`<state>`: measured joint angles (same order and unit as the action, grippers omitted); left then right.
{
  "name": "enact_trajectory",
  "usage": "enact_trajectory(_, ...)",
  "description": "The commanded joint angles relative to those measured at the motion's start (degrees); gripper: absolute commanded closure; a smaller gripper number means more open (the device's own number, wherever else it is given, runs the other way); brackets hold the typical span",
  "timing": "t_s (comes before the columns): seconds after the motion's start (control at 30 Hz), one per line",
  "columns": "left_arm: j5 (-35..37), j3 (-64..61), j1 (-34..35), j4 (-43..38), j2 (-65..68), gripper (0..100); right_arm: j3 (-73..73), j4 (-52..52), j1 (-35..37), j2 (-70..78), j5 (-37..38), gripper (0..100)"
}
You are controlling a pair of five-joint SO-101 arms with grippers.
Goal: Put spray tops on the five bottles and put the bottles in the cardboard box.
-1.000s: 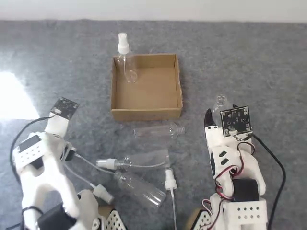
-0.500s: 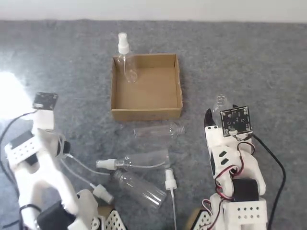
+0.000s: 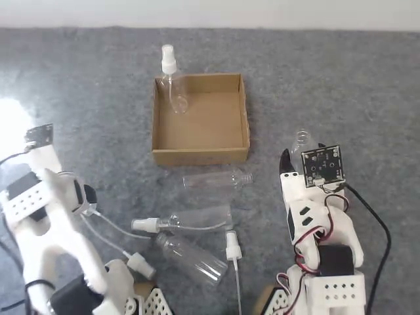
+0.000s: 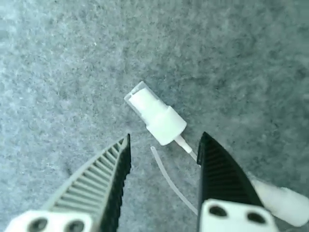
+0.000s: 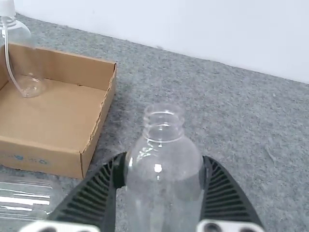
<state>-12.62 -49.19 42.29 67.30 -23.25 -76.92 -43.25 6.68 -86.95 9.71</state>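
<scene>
My right gripper (image 5: 164, 170) is shut on an upright clear bottle (image 5: 163, 169) with an open neck; in the high view this bottle (image 3: 300, 140) stands right of the cardboard box (image 3: 200, 155). My left gripper (image 4: 165, 139) is open just above a loose white spray top (image 4: 157, 116) lying on the carpet, its thin tube running between the fingers. The left arm (image 3: 46, 203) sits at the table's left edge. One bottle with a spray top (image 3: 172, 82) stands in the box's far left corner.
In front of the box lie a topless bottle (image 3: 218, 178), a bottle (image 3: 200, 215) with a spray top (image 3: 146, 224) at its neck, and another bottle (image 3: 191, 259). Two loose spray tops (image 3: 232, 246) (image 3: 140, 264) lie near them. Grey carpet covers the table.
The left arm has swung to the left, its wrist camera moving toward the table's left edge. The right arm and its bottle have not moved.
</scene>
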Motion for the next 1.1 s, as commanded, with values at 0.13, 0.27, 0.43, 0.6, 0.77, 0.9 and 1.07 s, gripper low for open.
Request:
enact_trajectory(0.13,10.73,-3.65,0.00,-3.25,-0.53,79,0.35,1.63,-0.66,-0.84,0.18,88.2)
enact_trajectory(0.27,15.30,-6.20,-0.09,-6.86,-0.53,79,0.35,1.63,-0.66,-0.84,0.18,88.2)
enact_trajectory(0.43,19.16,-9.27,-0.18,-12.57,-0.53,79,0.35,1.63,-0.57,-0.84,0.18,88.2)
enact_trajectory(0.6,19.08,-10.24,-0.26,-14.07,-0.44,79,0.35,1.63,-0.48,-0.84,0.18,88.2)
enact_trajectory(0.77,19.25,-12.97,-0.35,-18.11,-0.44,79,0.35,1.63,-0.40,-0.84,0.18,88.2)
enact_trajectory(0.9,19.25,-13.14,-0.35,-18.11,-0.44,79,0.35,1.63,-0.31,-0.84,0.18,88.2)
enact_trajectory(1.07,19.34,-13.14,-0.97,-18.02,-0.44,79,0.35,1.63,-0.31,-0.84,0.18,88.2)
